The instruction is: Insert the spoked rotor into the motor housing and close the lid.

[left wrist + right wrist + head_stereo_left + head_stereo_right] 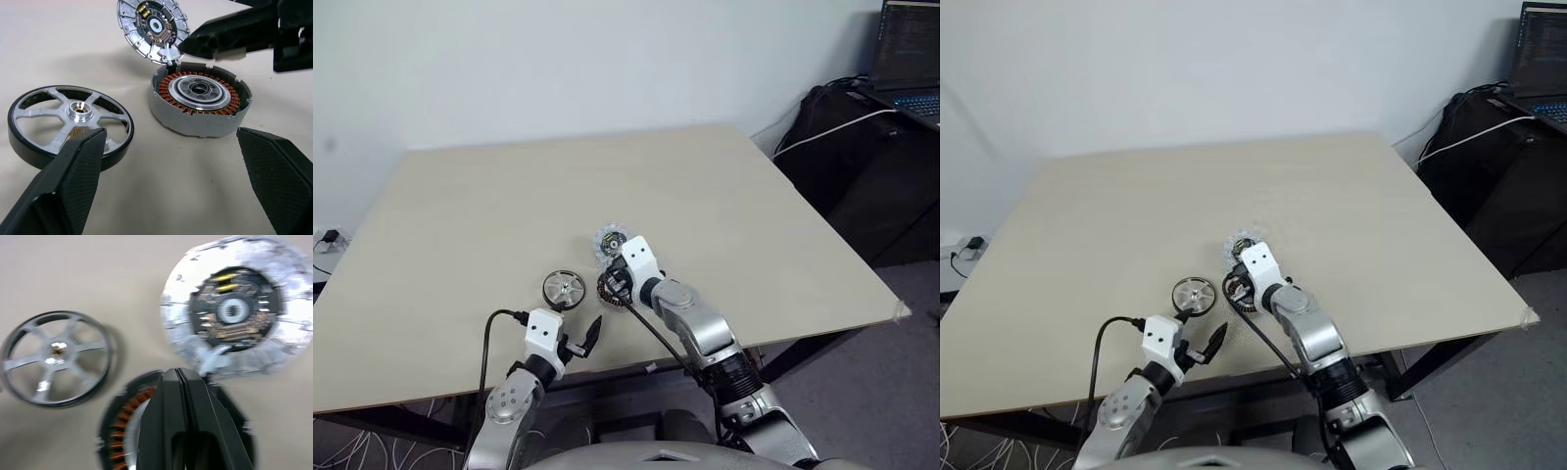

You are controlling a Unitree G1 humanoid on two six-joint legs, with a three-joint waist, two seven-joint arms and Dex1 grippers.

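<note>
Spoked rotor [1193, 295] on table [1351, 215], beside motor housing [1240, 293].

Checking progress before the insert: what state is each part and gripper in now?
spoked rotor: flat on table, not inserted.
motor housing: open, windings exposed.
lid: tilted up beside the housing.
left gripper: open, empty.
right gripper: shut, at the lid's edge.

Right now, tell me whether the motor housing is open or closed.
Open. The motor housing shows its copper windings, the lid stands tilted up behind it, and the spoked rotor lies beside it on the table.
</note>
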